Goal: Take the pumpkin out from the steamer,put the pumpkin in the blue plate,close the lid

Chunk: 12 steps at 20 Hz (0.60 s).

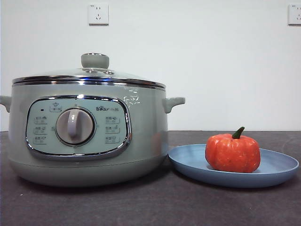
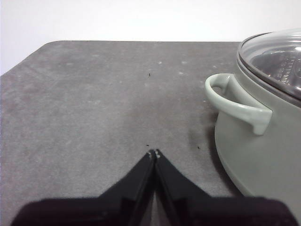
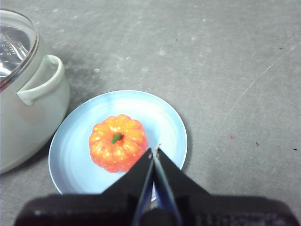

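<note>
The pumpkin (image 1: 233, 153) sits upright on the blue plate (image 1: 277, 167), at about the plate's middle in the front view, its short green stem (image 1: 238, 133) curving up and to the right. The plate lies flat on the dark grey table (image 1: 150, 207), and its left rim is just beside the lower right wall of the steamer (image 1: 141, 141); whether they touch is hard to tell. The steamer stands at the left, its dial (image 1: 75, 126) facing near. The lid (image 1: 89, 77) rests level on the steamer's rim, its pale green knob (image 1: 95, 60) on top.

The right gripper (image 3: 154, 151) hangs in the air short of the plate, well away from the pumpkin, its jaws pressed together on nothing. The left gripper (image 2: 153, 153) hangs over bare table on the steamer's other side, near its side handle (image 2: 233, 103), its jaws likewise pressed together and holding nothing.

Two white wall sockets (image 1: 98, 13) show on the far wall.
</note>
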Tool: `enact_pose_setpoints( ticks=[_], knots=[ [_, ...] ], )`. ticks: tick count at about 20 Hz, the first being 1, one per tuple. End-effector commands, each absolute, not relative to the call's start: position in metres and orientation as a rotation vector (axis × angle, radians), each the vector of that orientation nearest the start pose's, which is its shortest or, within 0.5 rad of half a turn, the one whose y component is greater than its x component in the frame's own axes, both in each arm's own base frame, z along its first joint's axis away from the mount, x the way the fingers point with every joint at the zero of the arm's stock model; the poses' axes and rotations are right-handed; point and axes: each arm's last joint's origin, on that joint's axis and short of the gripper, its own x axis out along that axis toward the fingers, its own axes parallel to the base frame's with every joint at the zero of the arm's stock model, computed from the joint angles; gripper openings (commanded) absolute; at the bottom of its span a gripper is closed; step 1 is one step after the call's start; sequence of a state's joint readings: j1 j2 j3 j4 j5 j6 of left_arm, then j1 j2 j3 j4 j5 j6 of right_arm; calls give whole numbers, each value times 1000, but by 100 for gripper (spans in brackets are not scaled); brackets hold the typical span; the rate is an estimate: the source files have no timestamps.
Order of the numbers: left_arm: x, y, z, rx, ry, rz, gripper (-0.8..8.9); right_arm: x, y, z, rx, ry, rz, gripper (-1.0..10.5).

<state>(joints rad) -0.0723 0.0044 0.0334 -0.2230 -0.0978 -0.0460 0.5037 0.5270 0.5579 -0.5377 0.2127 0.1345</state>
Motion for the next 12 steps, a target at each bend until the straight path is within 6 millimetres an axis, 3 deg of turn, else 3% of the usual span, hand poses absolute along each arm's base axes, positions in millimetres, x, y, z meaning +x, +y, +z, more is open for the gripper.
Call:
enact_pose_setpoints(
  ticks=[1, 8, 12],
  knots=[
    [94, -4, 149, -35, 208, 36, -3, 107, 52, 255, -50, 494, 250, 1],
    [94, -4, 149, -35, 208, 36, -3, 107, 52, 255, -51, 494, 250, 1],
    [94, -4, 149, -35, 208, 35, -3, 102, 43, 258, -110, 446, 117, 1]
  ],
)
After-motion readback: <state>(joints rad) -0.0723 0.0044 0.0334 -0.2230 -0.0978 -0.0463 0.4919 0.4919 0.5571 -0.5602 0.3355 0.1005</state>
